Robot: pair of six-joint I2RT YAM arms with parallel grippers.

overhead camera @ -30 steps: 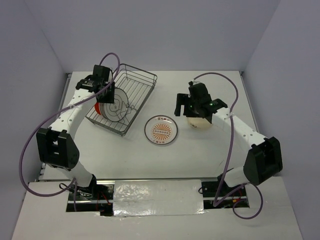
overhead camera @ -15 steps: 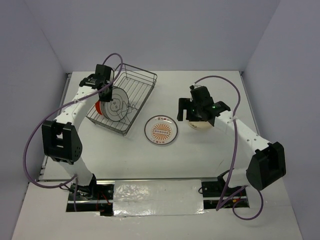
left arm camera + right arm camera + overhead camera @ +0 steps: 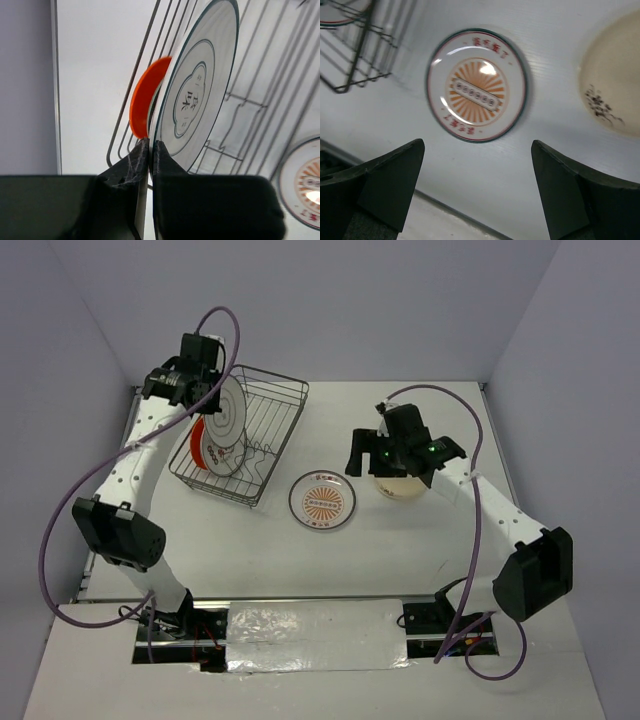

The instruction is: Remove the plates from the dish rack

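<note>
My left fingers [image 3: 154, 149] are clenched on the rim of a white plate [image 3: 197, 95] with dark green rings, pinching it on edge. The white plate leans over the left end of the rack [image 3: 270, 440], with its top well above the wire rim. I cannot tell whether its low edge touches the wires. Just behind it an orange plate [image 3: 144, 102] stands on edge in the rack, and a red-patterned plate [image 3: 208, 448] stands in there with it. My right fingers [image 3: 477, 187] are spread wide, grasping nothing, and hang above the counter [image 3: 420, 540]. Below them a sunburst plate [image 3: 476, 85] lies flat on the counter. Near it, not touching, a cream plate [image 3: 612, 82] lies flat too, and both are outside the rack.
</note>
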